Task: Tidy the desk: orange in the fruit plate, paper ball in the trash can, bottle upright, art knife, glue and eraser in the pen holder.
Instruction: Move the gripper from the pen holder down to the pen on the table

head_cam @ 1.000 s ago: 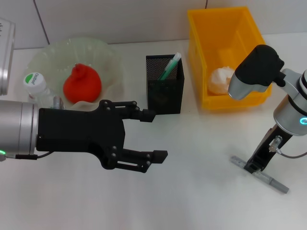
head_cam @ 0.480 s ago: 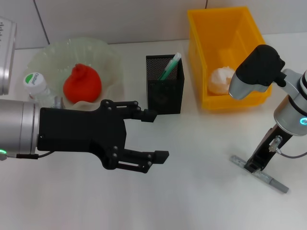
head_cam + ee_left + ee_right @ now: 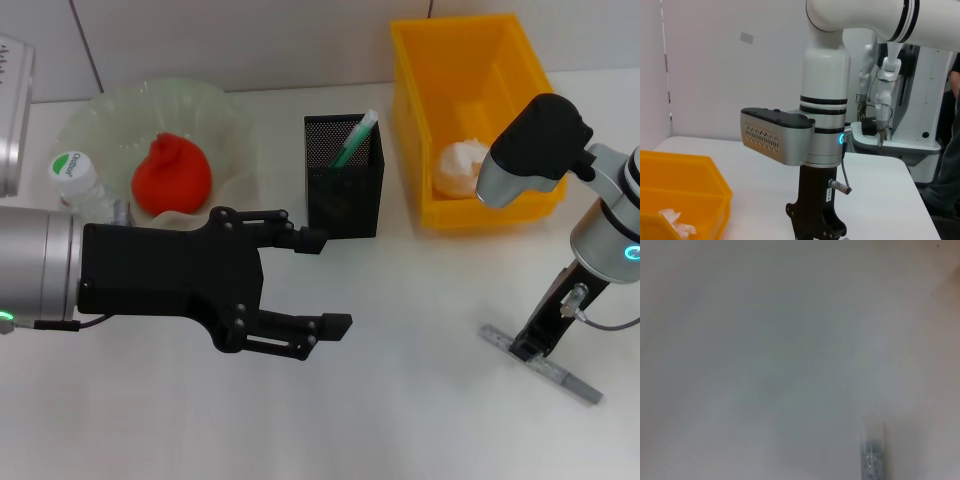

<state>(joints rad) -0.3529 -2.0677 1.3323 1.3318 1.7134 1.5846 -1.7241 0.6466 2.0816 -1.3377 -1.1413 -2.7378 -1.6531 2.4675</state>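
A black metal-mesh pen holder point(image 3: 343, 176), a glossy yellow plastic trash can point(image 3: 417, 120) and a crumpled paper ball point(image 3: 458, 166) are seen.

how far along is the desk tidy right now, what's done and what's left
Looks done: the orange lies in the fruit plate, the paper ball in the yellow bin, the bottle stands upright, and one green item sits in the pen holder. In hand: the right gripper is down on the grey art knife on the table. The left gripper hovers open, empty. Eraser isn't visible.

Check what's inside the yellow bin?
A crumpled white paper ball lies inside the yellow bin. The right arm's wrist housing covers the bin's front right corner, so anything there is hidden.
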